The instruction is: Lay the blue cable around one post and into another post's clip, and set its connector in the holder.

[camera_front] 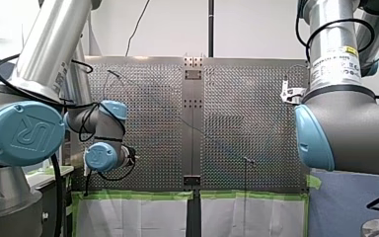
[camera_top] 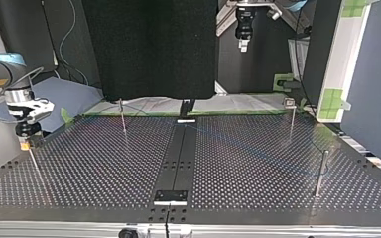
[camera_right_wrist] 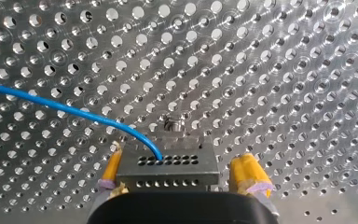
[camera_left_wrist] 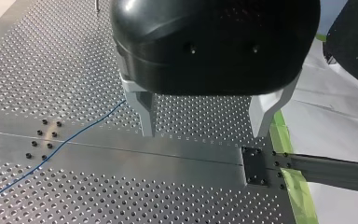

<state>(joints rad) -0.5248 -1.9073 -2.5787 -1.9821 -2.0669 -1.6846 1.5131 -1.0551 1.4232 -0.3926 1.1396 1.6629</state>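
The right gripper (camera_right_wrist: 182, 185) stands open astride the connector (camera_right_wrist: 168, 163), one yellow pad (camera_right_wrist: 113, 167) touching it and the other just clear. The blue cable (camera_right_wrist: 65, 109) trails off beside the fingers. The gripper should probably close squarely on the connector's sides, without pinching the cable.

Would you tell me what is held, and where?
Nothing, apparently: left end effector empty; right end effector's pads flank the connector, one clear of it.

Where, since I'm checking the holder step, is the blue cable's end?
Right wrist view: the blue cable ends in a hole of the perforated metal block between my right tool's yellow pads.
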